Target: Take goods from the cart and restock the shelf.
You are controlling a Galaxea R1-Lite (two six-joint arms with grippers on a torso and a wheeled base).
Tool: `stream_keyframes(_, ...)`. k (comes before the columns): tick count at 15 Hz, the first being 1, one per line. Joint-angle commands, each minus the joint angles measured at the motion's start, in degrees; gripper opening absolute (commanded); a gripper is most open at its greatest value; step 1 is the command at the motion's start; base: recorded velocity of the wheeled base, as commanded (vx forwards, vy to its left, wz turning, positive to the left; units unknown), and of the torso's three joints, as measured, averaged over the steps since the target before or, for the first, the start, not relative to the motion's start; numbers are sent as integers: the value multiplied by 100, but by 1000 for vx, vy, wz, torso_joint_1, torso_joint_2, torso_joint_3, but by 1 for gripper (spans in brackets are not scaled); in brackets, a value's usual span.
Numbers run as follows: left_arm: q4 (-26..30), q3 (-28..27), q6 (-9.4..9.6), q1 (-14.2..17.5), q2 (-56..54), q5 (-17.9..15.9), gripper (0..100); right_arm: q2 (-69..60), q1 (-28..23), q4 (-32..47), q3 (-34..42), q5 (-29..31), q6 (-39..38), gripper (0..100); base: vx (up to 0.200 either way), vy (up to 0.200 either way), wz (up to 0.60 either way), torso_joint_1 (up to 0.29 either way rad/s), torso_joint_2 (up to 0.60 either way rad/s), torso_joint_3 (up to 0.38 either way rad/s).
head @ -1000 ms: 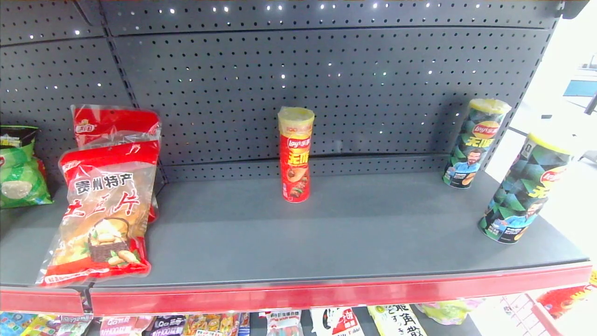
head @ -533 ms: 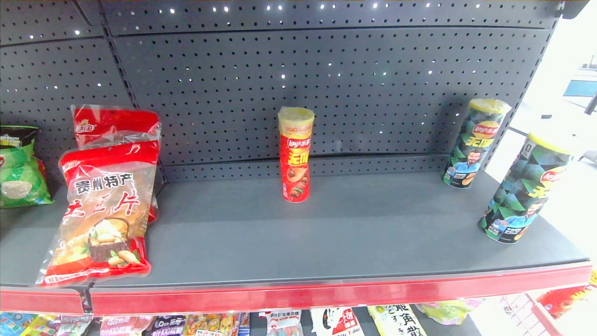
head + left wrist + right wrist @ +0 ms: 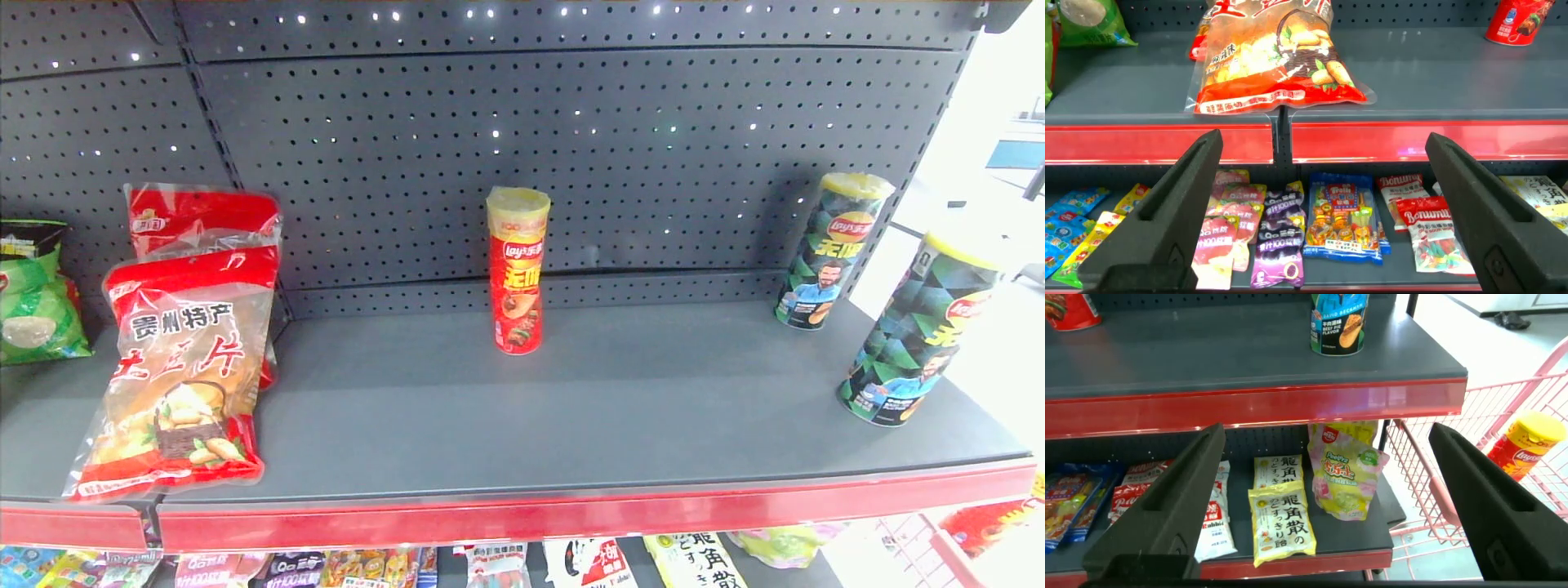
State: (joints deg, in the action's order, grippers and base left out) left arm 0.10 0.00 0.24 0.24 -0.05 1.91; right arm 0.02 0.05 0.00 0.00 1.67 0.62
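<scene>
The dark grey shelf [image 3: 571,408] with a red front strip carries a red chip can [image 3: 517,269] upright at the middle back and two dark green chip cans [image 3: 833,249] [image 3: 918,339] at the right end. Red snack bags [image 3: 184,367] lean at the left. My left gripper [image 3: 1323,220] is open below the shelf's front edge, facing the red bag [image 3: 1274,61] and the lower shelf. My right gripper [image 3: 1323,514] is open too, below the right end, near a green can's base [image 3: 1339,322]. A pink wire cart [image 3: 1470,457] holds a red chip can [image 3: 1527,445].
A green bag [image 3: 37,298] stands at the far left of the shelf. The lower shelf [image 3: 1396,278] holds rows of candy packets [image 3: 1343,216] and snack bags [image 3: 1347,469]. The perforated back panel [image 3: 571,163] closes the rear. Open floor lies right of the shelf.
</scene>
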Motion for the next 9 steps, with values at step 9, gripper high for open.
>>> stream_keyframes(9,-1,0,2,2,5,2,100,-2,4,0,0,0,8,100,0,0,0,0,0,0)
